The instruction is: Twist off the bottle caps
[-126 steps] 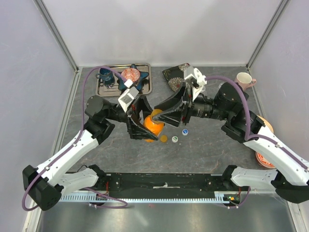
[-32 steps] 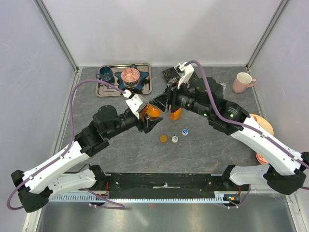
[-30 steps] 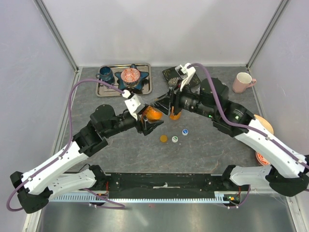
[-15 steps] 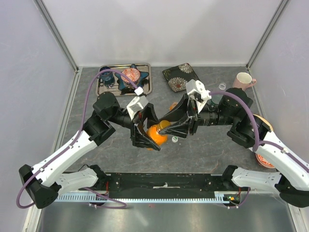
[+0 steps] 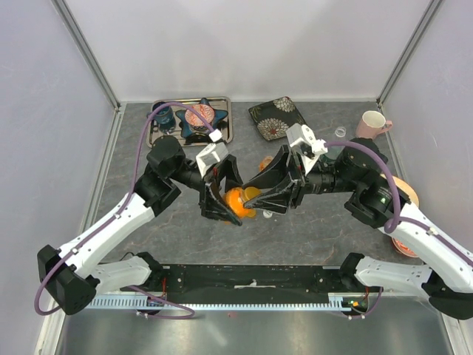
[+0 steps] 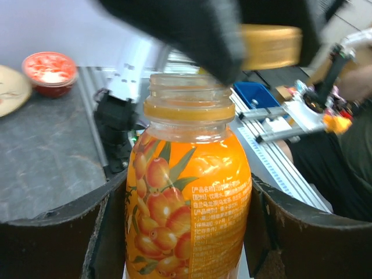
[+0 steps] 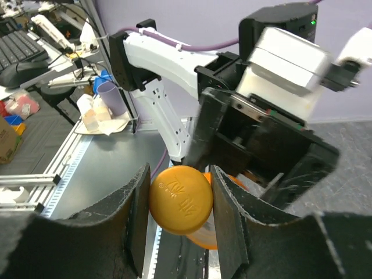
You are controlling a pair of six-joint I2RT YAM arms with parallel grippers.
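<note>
Glossy clear-plastic bottle (image 6: 189, 197); smooth orange plastic cap (image 7: 181, 199); matt grey stone-look table (image 5: 310, 233).

Plainly a robotics laboratory rather than a home: a test cell boxed in by plain pale lilac panel walls (image 5: 251, 44) held in bare aluminium frame posts (image 5: 86, 55), floored with a dark grey stone-patterned surface (image 5: 325, 229) and edged along the near side by a slotted aluminium mounting rail (image 5: 244, 302). Beyond the cell, in the wrist views, ordinary workbench clutter: a black computer keyboard (image 7: 23, 49), a lilac plastic cup (image 7: 109, 96), a blue plastic storage bin (image 6: 260, 94) and silver extrusion framing (image 6: 279, 165).
</note>
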